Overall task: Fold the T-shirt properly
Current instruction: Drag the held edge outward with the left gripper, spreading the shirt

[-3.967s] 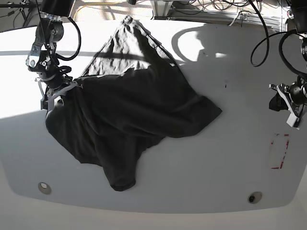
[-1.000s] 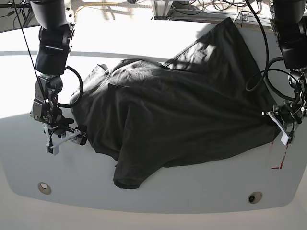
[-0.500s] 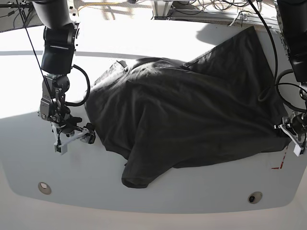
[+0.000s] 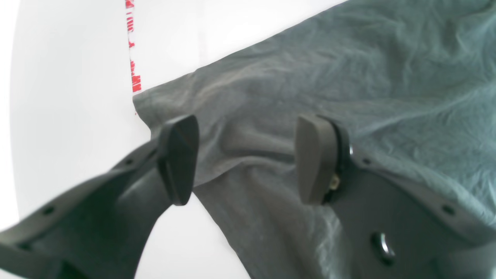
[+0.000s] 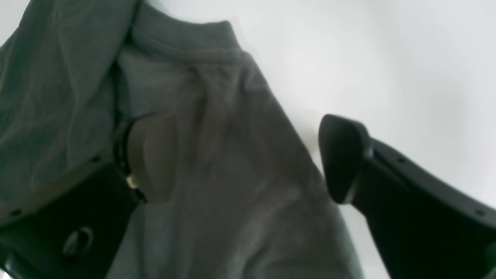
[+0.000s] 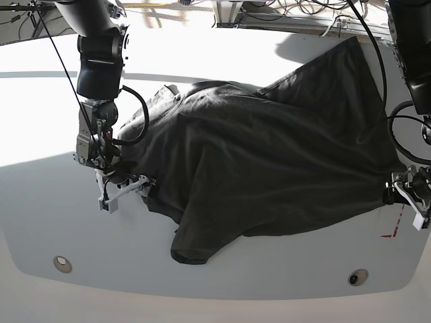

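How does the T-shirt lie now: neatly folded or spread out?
Spread out, not folded. The T-shirt sprawls wrinkled across the table, one sleeve hanging toward the front edge, with no tidy fold lines.

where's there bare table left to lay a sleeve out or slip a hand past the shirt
Bare table runs along the near edge, below the T-shirt's hem. More lies at the far left, beyond the right gripper, and along the back behind the collar. It is crowded at the red marks, where the left gripper sits at the shirt corner.
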Motion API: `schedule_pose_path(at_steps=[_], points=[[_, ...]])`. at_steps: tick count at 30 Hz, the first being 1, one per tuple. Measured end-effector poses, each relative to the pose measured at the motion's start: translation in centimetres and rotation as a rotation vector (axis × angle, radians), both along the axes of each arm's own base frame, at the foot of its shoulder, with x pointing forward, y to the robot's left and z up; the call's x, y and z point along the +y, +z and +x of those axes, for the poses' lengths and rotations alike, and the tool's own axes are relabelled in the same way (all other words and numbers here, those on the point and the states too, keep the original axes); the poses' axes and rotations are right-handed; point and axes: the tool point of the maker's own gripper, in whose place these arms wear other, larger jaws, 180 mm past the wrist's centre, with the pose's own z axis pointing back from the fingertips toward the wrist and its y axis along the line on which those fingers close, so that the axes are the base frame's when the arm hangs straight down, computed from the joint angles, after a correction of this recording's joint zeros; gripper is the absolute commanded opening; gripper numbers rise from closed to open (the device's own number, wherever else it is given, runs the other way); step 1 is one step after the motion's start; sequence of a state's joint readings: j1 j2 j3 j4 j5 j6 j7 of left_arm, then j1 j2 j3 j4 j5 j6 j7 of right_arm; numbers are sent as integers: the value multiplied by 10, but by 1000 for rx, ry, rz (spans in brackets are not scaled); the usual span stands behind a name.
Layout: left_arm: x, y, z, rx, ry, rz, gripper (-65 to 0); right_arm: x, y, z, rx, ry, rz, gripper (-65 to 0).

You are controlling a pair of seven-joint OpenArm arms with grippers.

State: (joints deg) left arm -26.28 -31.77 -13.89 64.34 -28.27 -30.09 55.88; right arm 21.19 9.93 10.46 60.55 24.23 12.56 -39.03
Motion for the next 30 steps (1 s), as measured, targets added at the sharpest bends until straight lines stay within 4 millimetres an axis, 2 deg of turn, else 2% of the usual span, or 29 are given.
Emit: schedule_pose_path(at_steps=[3,6,10,12,16,20,22,24,26,30], points=[[4,6,-3,-26,17,-4,-285,5,0,0,-1,3,9,-120],[16,14,-15,-33,50,3,-285,9,-2,1,1,4,18,-122],[30,26,-32,-52,91,45,-285,5,-3,7,-8,-7,23,-124],[28,30,-37,-69,92,50,-285,3,-4,9,-7,-14,22,-124],[23,25,-52,-79,86,60,-285,-9,-5,8,-7,-19,9,-124],[19,10,-73,-52,95,63,-285,-28,-6,5,4,-37,-27,-122],[20,3,-82,-33,111,70,-285,-29,-8,4,13,-32,-43,-122],[14,-1,-90,-36,111,60,-285,-25,-10,2,6,-4,-73,-122],[12,-2,-94,-44,113,57,-285,-12,-12,1,3,33,-92,-122],[6,-12,-105,-21,112,51,-286,24,-14,-2,-14,125,-93,-122]])
